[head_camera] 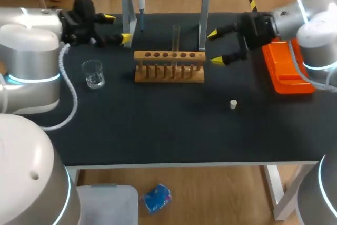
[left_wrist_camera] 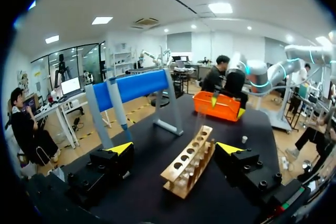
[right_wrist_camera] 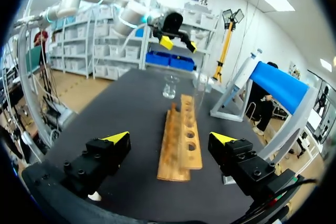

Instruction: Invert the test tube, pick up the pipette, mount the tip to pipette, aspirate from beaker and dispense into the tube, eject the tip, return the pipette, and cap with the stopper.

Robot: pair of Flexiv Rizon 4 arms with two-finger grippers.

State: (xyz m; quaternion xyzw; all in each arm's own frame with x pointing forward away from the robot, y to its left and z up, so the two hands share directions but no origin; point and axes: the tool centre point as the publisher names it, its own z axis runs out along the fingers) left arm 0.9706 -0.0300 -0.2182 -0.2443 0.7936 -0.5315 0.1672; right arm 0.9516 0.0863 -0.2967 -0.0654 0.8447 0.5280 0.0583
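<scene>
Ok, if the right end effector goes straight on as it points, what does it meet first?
Most likely the rack: its near end lies straight ahead of the right end effector, in line with the gap between its open fingers. Height is unclear; it might pass above and reach the tube.

The tabletop (head_camera: 168,130) is matt black and smooth. The rack (head_camera: 169,67) is pale, bare-looking wood. The beaker (head_camera: 93,74) and test tube (head_camera: 176,38) are clear, shiny glass. The orange box (head_camera: 284,69) is glossy plastic. My fingers (right_wrist_camera: 100,156) are matt black. The stopper (head_camera: 233,104) may be rubber.
</scene>
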